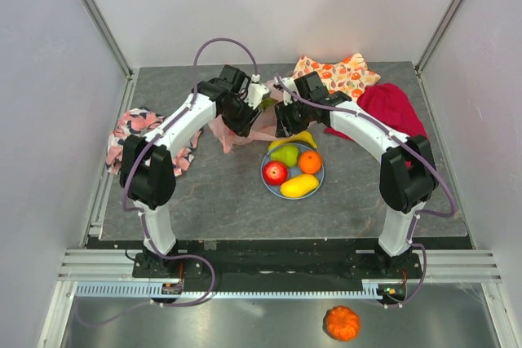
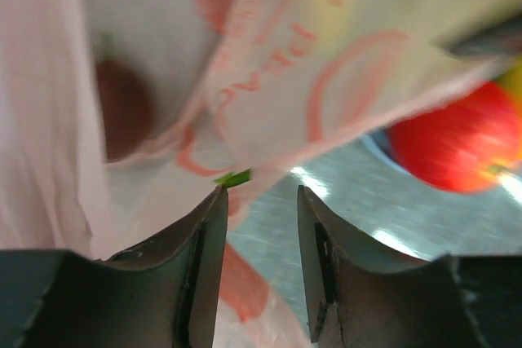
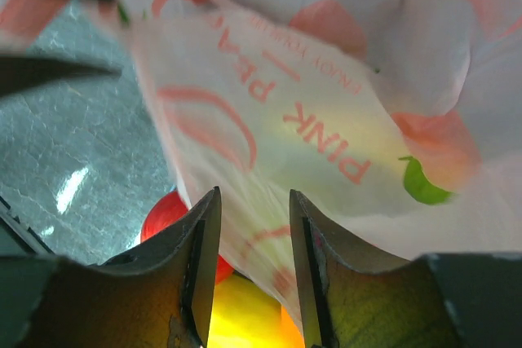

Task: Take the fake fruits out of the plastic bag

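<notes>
Where plastic bag (image 1: pixel 235 131) bunches, L fingers (image 2: pixel 200 270) half-open, holding nothing, R fingers (image 3: pixel 201 262) half-open, film between.

Looks like a robot lab cell to us: plain white panels (image 1: pixel 269 6) on aluminium posts (image 1: pixel 96 18) box in a grey tabletop (image 1: pixel 228 201), with the left arm (image 1: pixel 175 132) and right arm (image 1: pixel 383 140) bolted along its near edge.

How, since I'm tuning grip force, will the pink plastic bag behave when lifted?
Probably floppy: the plastic bag sags in crumpled folds. Likely light and slippery, being thin translucent film. The dark fruit showing through it could shift inside.
</notes>
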Controlling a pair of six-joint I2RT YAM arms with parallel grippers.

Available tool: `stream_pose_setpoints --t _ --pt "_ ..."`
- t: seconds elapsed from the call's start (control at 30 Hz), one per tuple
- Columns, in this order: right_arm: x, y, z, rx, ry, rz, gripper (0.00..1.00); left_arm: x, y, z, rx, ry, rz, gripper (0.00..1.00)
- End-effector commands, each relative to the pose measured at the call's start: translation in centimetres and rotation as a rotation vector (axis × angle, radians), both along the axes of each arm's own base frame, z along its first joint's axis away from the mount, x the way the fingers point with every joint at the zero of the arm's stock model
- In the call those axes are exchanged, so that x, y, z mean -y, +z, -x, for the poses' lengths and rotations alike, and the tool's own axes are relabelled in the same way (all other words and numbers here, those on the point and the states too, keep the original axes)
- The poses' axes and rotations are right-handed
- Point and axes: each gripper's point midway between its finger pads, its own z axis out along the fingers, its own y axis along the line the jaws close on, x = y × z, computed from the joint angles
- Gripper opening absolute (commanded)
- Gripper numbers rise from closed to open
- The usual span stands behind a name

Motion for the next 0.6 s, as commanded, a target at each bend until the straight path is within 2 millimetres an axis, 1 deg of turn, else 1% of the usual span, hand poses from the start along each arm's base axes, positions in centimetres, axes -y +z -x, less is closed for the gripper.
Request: stream_pose_setpoints --t 0.0,0.03,0.1,0.13,0.17,0.23,0.3,0.33,0.37,0.4,0.43,0.47,0.5,0.53,0.57 --pt "-0.2 1.4 0.8 0.018 0.012 -0.039 0.47 -2.1 3.3 -6.2 0.229 0.095 -0.093 0.50" --pt "-0.3 1.3 0.8 0.013 0.012 -0.039 0.47 -2.3 3.3 -6.6 0.232 0.109 -0.101 0.51" --pt "-0.2 0.9 1.0 0.011 0.022 -0.032 0.47 -2.0 3.5 -6.9 0.199 0.128 -0.069 0.51" --pt "-0.2 0.9 1.1 0.012 0.026 -0.030 0.46 -0.6 3.8 -6.1 0.143 0.088 0.024 0.51" --pt "-0.1 0.7 1.2 0.009 0.029 -0.025 0.46 -0.6 4.3 -5.9 0.100 0.107 0.099 0.51" --pt "0.2 0.3 1.3 0.011 0.039 -0.005 0.46 0.5 5.2 -5.2 0.029 0.096 0.220 0.52" --pt "0.6 -0.3 1.5 0.011 0.040 0.016 0.46 0.2 4.8 -5.6 0.015 0.129 0.217 0.52" --pt "0.7 -0.5 1.5 0.007 0.039 0.021 0.47 0.0 3.9 -5.9 0.003 0.142 0.198 0.52" --pt "0.7 -0.8 1.7 0.012 0.065 0.035 0.47 -0.1 3.7 -5.9 -0.008 0.142 0.204 0.52" --pt "0.9 -1.1 1.8 0.007 0.069 0.043 0.47 0.1 3.9 -6.1 -0.020 0.130 0.229 0.52" --pt "0.9 -1.5 2.1 -0.001 0.081 0.055 0.47 0.2 3.5 -6.2 -0.038 0.130 0.237 0.51" --pt "0.9 -1.6 2.1 -0.004 0.085 0.057 0.47 0.1 3.3 -6.8 -0.024 0.142 0.223 0.51" --pt "0.9 -1.5 2.2 -0.002 0.089 0.057 0.47 -0.5 2.7 -7.4 -0.009 0.159 0.184 0.52" --pt "0.8 -1.4 2.3 0.004 0.098 0.056 0.47 -1.0 1.2 -8.0 -0.013 0.161 0.141 0.52" --pt "0.7 -1.2 2.2 0.010 0.099 0.057 0.47 -1.4 1.2 -8.7 0.006 0.169 0.117 0.51"
